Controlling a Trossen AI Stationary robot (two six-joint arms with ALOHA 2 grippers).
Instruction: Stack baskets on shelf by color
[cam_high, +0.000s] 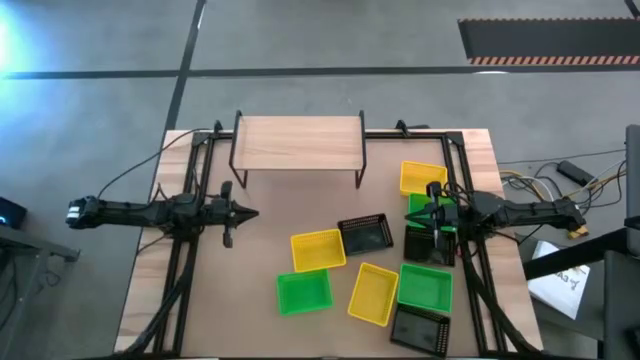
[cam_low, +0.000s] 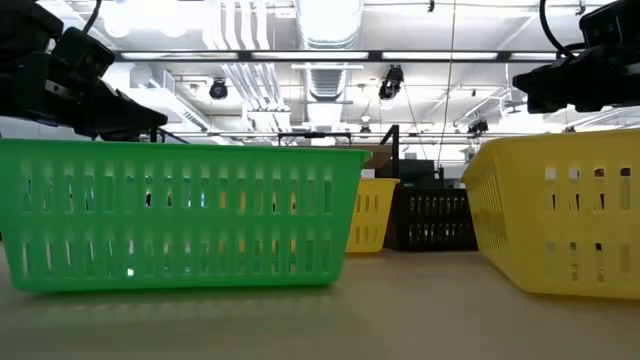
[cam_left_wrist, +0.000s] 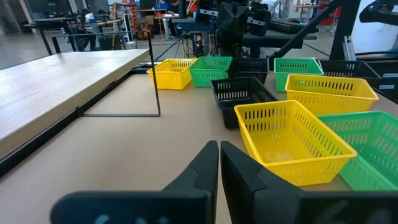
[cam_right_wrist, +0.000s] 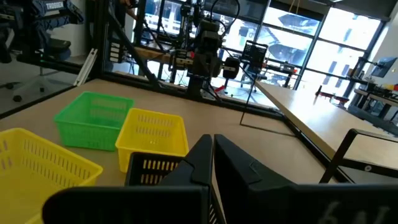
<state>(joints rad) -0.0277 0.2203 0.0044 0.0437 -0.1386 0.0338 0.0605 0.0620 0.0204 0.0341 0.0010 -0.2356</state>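
Observation:
The light-wood shelf (cam_high: 298, 142) stands on thin black legs at the table's far side, bare on top. Nine baskets rest flat on the tabletop right of centre: yellow ones (cam_high: 318, 250), (cam_high: 373, 293), (cam_high: 422, 178), green ones (cam_high: 303, 292), (cam_high: 425, 287), (cam_high: 420, 202), black ones (cam_high: 365, 235), (cam_high: 420, 328), and one partly hidden under the right arm (cam_high: 424, 246). My left gripper (cam_high: 250, 213) hovers shut left of the baskets, fingers together (cam_left_wrist: 219, 152). My right gripper (cam_high: 418, 212) hovers shut above the right-hand baskets, with a black basket (cam_right_wrist: 155, 167) just below its fingers (cam_right_wrist: 211, 146).
Black arm frames run along the table's left and right sides (cam_high: 190, 200), (cam_high: 460, 180). Open tabletop (cam_high: 270, 200) lies between the shelf and the baskets. Cables and papers lie off the table's right edge (cam_high: 560, 270).

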